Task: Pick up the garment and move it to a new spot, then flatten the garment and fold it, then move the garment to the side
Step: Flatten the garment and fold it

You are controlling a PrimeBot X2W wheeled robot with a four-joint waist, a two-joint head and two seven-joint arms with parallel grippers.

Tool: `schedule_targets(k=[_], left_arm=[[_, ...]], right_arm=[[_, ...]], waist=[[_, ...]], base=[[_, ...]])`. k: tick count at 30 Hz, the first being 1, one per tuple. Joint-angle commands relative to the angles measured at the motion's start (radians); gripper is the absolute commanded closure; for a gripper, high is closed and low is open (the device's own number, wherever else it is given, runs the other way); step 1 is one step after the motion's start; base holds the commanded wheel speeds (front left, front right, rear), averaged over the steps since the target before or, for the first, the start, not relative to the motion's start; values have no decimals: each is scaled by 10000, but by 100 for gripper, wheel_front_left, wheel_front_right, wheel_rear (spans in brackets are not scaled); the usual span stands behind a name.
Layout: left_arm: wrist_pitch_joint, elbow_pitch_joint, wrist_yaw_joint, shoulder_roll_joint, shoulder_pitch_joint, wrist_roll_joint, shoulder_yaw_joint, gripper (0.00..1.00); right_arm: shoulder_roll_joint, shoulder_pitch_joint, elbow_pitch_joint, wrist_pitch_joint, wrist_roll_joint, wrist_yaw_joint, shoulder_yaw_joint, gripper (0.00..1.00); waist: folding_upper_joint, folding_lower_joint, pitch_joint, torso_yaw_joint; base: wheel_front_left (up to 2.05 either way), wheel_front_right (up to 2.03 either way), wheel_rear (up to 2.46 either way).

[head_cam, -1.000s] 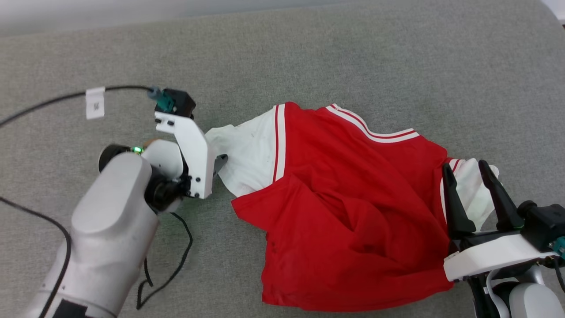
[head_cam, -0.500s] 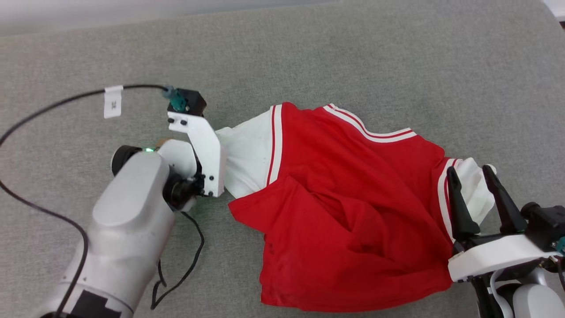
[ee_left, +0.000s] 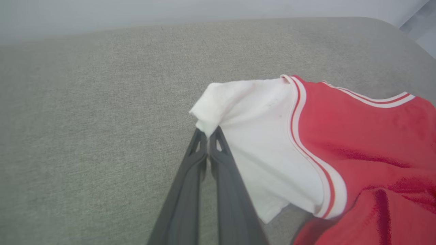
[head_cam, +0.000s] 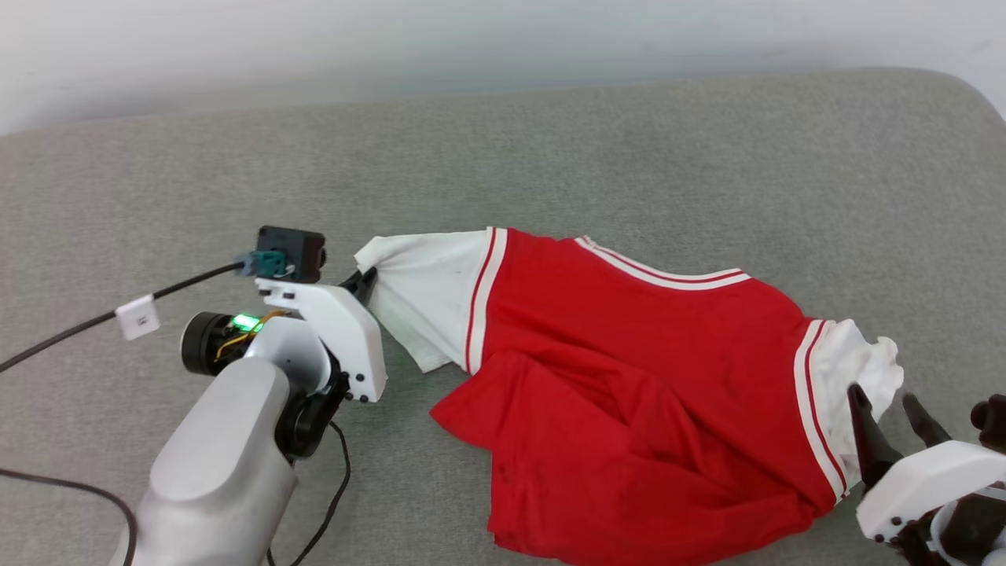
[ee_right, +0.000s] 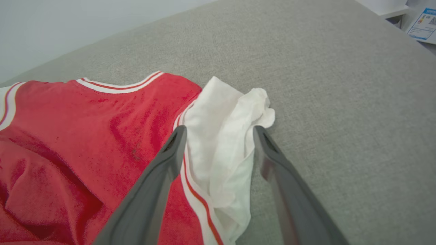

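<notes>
Garment (head_cam: 629,377): red jersey tee with white short sleeves and red-and-white striped trim at the neck and sleeve seams. It lies rumpled on the grey cushioned surface (head_cam: 550,157), across the middle and right of the head view, with the red body heaped in folds toward the near side. The near hem runs off the bottom of the head view, so its full outline cannot be traced. There is broad bare cushion beyond the garment toward the back and to its left. There is less room on the right, where the surface rounds off at its far corner. Left gripper (ee_left: 207,136): fingers clenched together on the outer corner of the left sleeve, cloth bunched at the tips. Right gripper (ee_right: 219,132): fingers spread and grasping nothing, one on each side of the crumpled right sleeve; whether they touch the cloth cannot be told. In the head view it is cut off at the lower right corner. Black cable (head_cam: 196,283) with a white tag (head_cam: 135,316): leads from the left wrist off the left edge. Pale wall (head_cam: 471,39): behind the surface. Printed sheet (ee_right: 424,25): beyond the cushion's far corner, too small to read.
</notes>
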Motion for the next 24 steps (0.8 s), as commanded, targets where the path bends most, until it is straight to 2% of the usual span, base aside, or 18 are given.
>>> schedule_targets(k=[1, 5, 10, 15, 18, 22, 23, 24], left_arm=[[-160, -564, 156, 127, 379, -8, 101, 100], [-137, -1617, 415, 390, 838, 57, 144, 100], [113, -3237, 773, 623, 1315, 87, 145, 100], [348, -4179, 962, 740, 1436, 136, 96, 100], [388, -4434, 998, 764, 1418, 130, 86, 100], [430, -4566, 1024, 812, 1442, 111, 62, 100], [441, -4564, 1027, 826, 1450, 93, 59, 100], [437, -4568, 1019, 835, 1448, 81, 58, 100]], right_arm=[[6, -206, 204, 673, -68, -7, -328, 0], [-40, -594, 380, 1853, -205, -7, -723, 0], [-551, -1560, 885, 3698, -199, -7, -849, 0], [-1032, -2427, 1650, 5027, -602, -7, -1144, 0], [-1092, -2637, 2310, 5785, -711, -7, -1231, 0], [-805, -2579, 3315, 6724, -726, -11, -1405, 0], [-717, -2578, 3519, 6910, -702, -11, -1455, 32], [-688, -2592, 3649, 6995, -729, -11, -1469, 100]], waist=[[-1, -1, -163, 202], [-1, -1, -117, 350], [-1, -1, 244, 623], [-1, -1, 684, 942], [-1, -1, 877, 1079], [-1, -1, 1043, 1162], [-1, -1, 1064, 1172], [-1, -1, 1082, 1184]], base=[[0, 0, 0], [0, 0, 0], [0, 0, 0], [0, 0, 0], [0, 0, 0], [0, 0, 0], [0, 0, 0], [0, 0, 0]])
